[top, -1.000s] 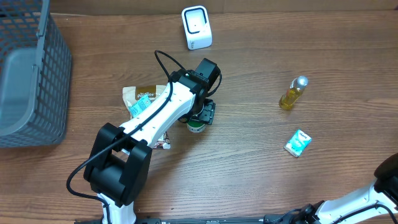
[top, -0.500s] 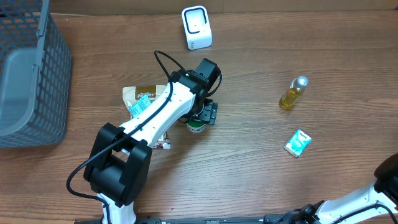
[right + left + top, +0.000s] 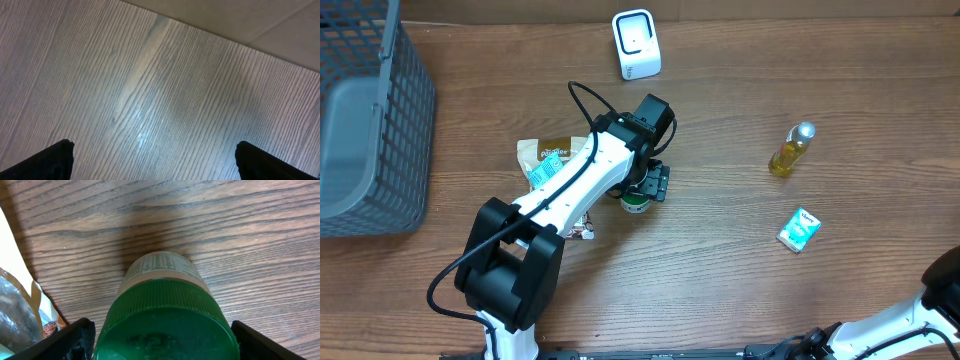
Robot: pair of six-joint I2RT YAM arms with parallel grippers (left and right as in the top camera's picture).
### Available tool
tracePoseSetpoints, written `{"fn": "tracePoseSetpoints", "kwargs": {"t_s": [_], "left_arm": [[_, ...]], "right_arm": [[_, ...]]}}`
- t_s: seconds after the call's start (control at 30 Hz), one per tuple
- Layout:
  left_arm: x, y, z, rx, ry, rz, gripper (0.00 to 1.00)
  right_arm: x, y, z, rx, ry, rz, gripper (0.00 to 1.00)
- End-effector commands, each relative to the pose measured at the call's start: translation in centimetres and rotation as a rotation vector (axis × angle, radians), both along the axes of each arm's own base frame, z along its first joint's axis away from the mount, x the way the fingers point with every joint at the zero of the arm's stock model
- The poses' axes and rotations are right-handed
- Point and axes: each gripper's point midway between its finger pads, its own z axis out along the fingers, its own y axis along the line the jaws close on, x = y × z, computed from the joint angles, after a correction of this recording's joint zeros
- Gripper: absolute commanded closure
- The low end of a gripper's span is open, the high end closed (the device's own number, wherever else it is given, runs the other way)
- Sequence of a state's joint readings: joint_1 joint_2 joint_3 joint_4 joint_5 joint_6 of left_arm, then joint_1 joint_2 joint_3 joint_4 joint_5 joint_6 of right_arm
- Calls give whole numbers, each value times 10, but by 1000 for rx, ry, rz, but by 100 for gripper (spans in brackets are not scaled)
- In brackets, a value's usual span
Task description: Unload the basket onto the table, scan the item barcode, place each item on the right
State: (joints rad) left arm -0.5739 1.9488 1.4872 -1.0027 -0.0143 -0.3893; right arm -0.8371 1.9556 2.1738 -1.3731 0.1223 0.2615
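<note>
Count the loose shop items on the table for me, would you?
5: a snack bag partly under the left arm, a teal packet on it, a green-capped jar beside it, a yellow bottle to the right, and another teal packet near that. The arm may hide more.

Small jar [image 3: 636,203] with ribbed green screw cap [image 3: 167,325] and tan printed label, cap end facing the overhead view, left of centre on the table [image 3: 720,280], white box scanner [image 3: 636,44] with dark window standing at far edge, well apart.
</note>
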Motion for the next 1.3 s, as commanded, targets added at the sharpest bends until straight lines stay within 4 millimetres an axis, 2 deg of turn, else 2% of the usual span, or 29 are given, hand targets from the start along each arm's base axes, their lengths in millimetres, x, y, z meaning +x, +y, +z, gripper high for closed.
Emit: {"fn": "tracePoseSetpoints", "kwargs": {"t_s": [0.0, 1.0, 1.1, 1.27], "left_arm": [[-2, 3, -5, 7, 16, -6, 13], [-3, 4, -5, 9, 20, -6, 11], [-4, 4, -3, 9, 26, -6, 0], [-5, 4, 11, -7, 2, -6, 1]], "right_arm": [[-2, -1, 10, -23, -13, -4, 0], [-2, -1, 10, -23, -13, -4, 0], [-2, -1, 10, -23, -13, -4, 0], [-2, -1, 10, -23, -13, -4, 0]]}}
